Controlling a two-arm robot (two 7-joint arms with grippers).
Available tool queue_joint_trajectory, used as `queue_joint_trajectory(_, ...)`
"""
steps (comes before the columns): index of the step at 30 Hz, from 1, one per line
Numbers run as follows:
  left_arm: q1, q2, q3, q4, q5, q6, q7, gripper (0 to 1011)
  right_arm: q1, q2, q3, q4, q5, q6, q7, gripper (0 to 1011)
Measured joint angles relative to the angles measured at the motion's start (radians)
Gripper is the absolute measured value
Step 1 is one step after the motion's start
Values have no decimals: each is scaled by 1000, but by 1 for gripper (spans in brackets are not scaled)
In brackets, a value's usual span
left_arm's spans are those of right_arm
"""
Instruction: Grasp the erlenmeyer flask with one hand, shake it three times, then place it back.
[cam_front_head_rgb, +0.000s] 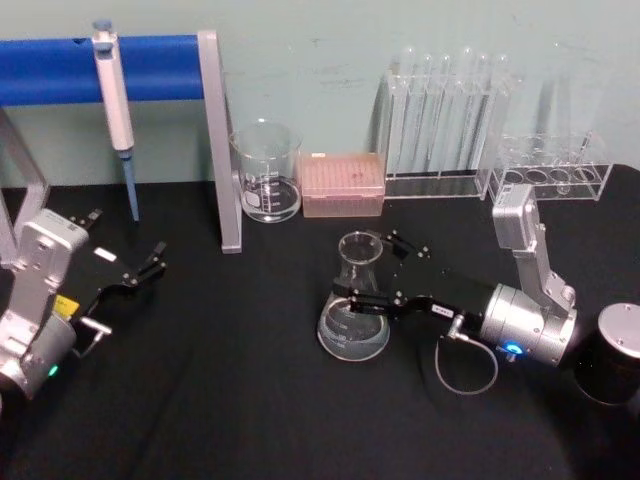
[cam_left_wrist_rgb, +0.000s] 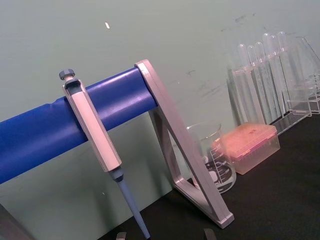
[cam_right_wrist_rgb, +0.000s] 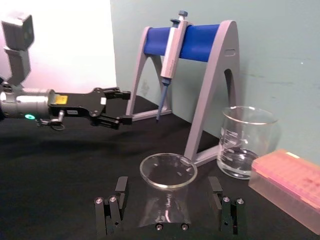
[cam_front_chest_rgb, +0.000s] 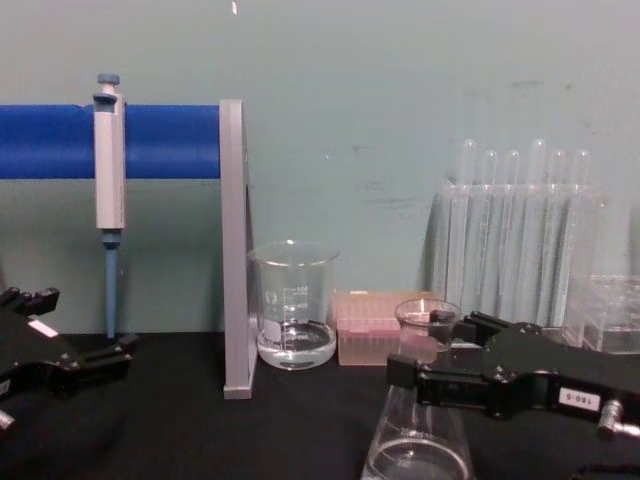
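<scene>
Between spread jaws of right end effector (cam_front_head_rgb: 362, 265): erlenmeyer flask (cam_front_head_rgb: 353, 325) neck, not clamped.

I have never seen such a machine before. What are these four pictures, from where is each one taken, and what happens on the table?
It is a robot with two arms; each ends in a black gripper, a two-fingered clamp. One picture looks down from its head, one looks across from its chest, and two come from cameras on its wrists. On the black table stand an erlenmeyer flask, a beaker, a pink box, test tubes in a rack and a pipette hanging on a blue stand. The right gripper has its open fingers on both sides of the flask's neck, not yet closed on it. The left gripper rests open at the side, holding nothing.
</scene>
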Motion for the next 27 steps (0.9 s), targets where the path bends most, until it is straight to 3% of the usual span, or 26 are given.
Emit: queue_joint_trajectory(27, 0, 0, 0, 0, 0, 0, 0, 1001, -1, 1, 1, -2, -2, 1, 0, 1000)
